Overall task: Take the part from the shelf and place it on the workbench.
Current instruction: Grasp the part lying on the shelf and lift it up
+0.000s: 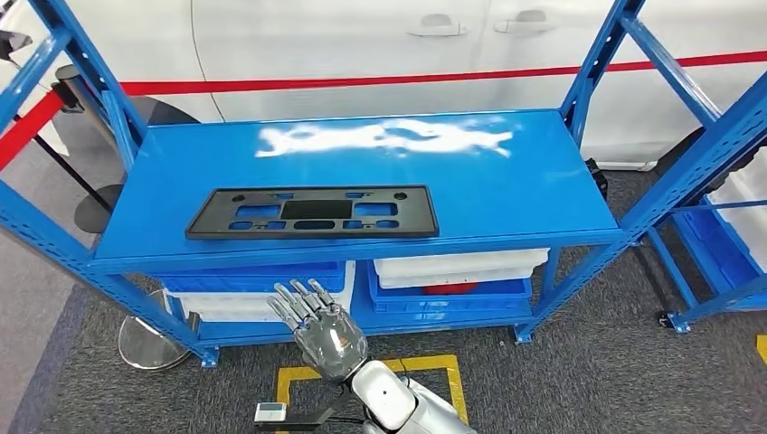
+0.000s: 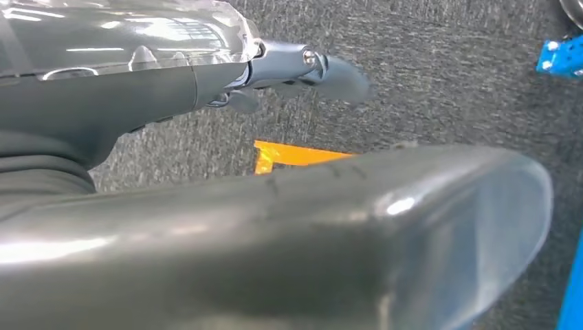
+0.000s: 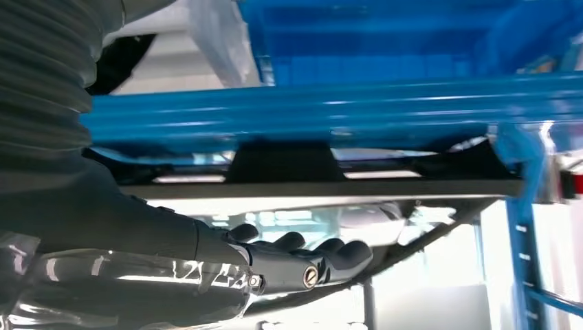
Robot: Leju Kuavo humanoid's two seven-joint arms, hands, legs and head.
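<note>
We stand facing the blue shelf (image 1: 506,203), its top deck ahead of and slightly below our raised hand. On that deck lies the part (image 1: 313,213), a long flat black plate with cutouts, resting flat near the front edge of the shelf. Its long axis runs across our front, side to side, parallel to the shelf's front edge.

Beneath the deck, bins sit on the lower level: blue bins (image 1: 262,280) just beyond the raised hand, and white bins (image 1: 461,267) off to its right.

The hand in the head view, which we judge to be the right hand (image 1: 318,325), is held up in front of the shelf, short of the front edge and nearly in line with the middle of the part. Its fingers (image 1: 298,300) are spread and point forward toward the deck; it holds nothing. In the right wrist view the same hand (image 3: 302,261) has its fingers lying side by side, stretched toward the shelf's front rail with the dark edge of the part just beyond, and does not touch either.

The left hand (image 2: 302,72) hangs low over the grey carpet, well away from the shelf; its fingers look loosely extended, and we cannot tell more.

So the part lies forward of and slightly below the right hand, which is much the nearer.
</note>
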